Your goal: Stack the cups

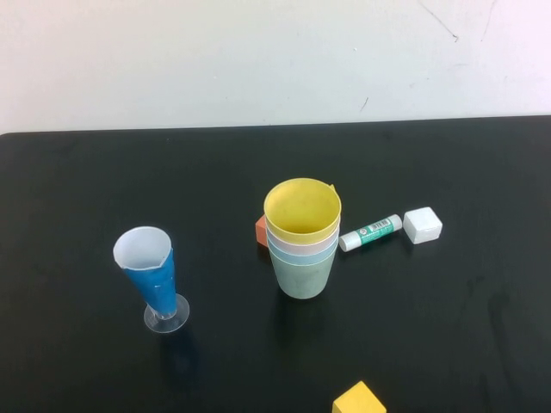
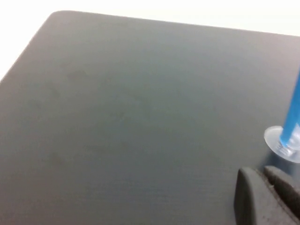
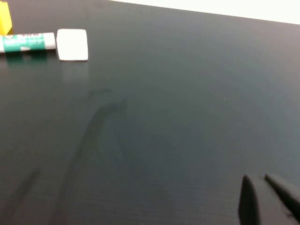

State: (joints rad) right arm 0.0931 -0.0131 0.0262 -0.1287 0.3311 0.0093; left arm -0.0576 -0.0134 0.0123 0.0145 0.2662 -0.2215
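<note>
A: Where are the grippers? The high view shows neither arm.

B: Only the wrist views catch them. The left gripper [image 2: 260, 197] hangs over bare black table [image 1: 77, 181] on the left side, near the cone glass [image 1: 153, 277]; its dark fingertips lie close together with barely a slit between, holding nothing. The right gripper [image 3: 265, 199] hovers over empty table on the right, its tips likewise nearly closed and empty.

A: And the cups?

B: All four are nested in one stack at mid-table: the yellow cup [image 1: 302, 206] on top, the pale pink cup [image 1: 301, 242] and light blue cup [image 1: 301, 253] showing only as rims, the sage green cup [image 1: 303, 277] at the bottom. The stacking looks done.

A: How would that stack handle?

B: I'd judge it light, thin, stiff plastic, matte so not very slippery, and easy to tip. Take it low on the green wall, or pinch one rim.

A: What differs between the views?

B: Only the high view shows the stack, an orange block [image 1: 260, 230] just behind it and a yellow block [image 1: 358, 400] near the front edge. The right wrist view shows the glue stick [image 3: 27, 41] and white eraser [image 3: 72, 44] close up.
</note>
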